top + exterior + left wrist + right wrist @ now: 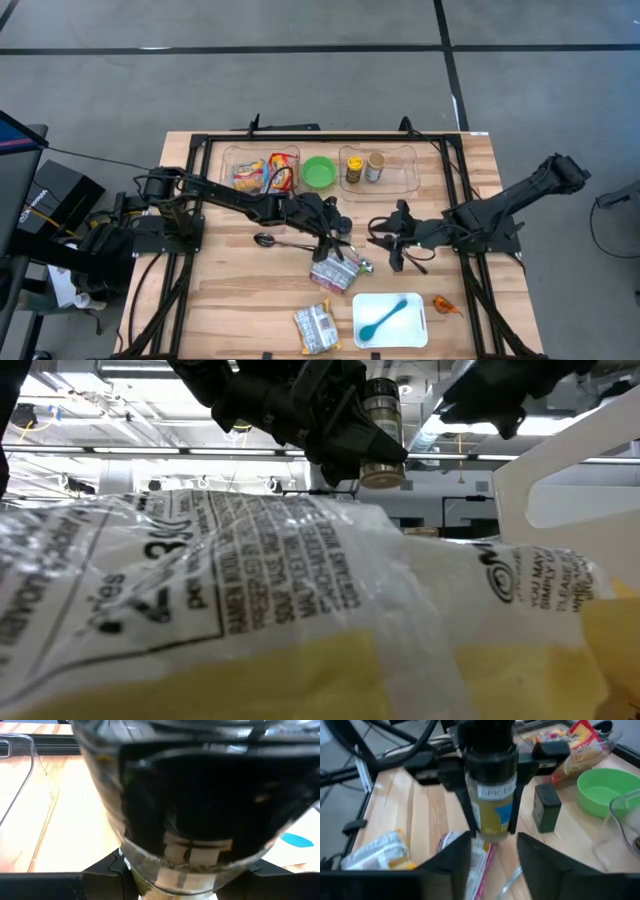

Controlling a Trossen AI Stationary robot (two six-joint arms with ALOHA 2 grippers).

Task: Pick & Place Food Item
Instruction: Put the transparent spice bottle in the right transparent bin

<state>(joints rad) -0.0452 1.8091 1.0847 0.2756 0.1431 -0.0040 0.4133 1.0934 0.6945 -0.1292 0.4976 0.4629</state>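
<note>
A glass spice jar (492, 805) with a black lid and a yellow-and-blue label hangs above the middle of the table; the low view shows the jar (380, 435) too. My left gripper (333, 238), reaching in from the table's left, is shut on it. My right gripper (494, 865) stands open just to the jar's right, with nothing between its fingers, and points toward the jar. In the left wrist view the jar (195, 820) fills almost the whole picture. My left gripper pinches the jar's glass body (476, 795) between its two fingers (462, 802), one on each side, from just below the black lid downward. The fingers come from the table's left, slanting down. The jar hangs nearly upright, lid up, clear of the table.
A snack packet (335, 272) lies under the jar, a metal spoon (275, 241) to its left. A small black box (547, 807), a green bowl (319, 172) and two clear trays (262, 172) stand farther back. Nearer are a white plate (412, 330) and a noodle packet (317, 328).
</note>
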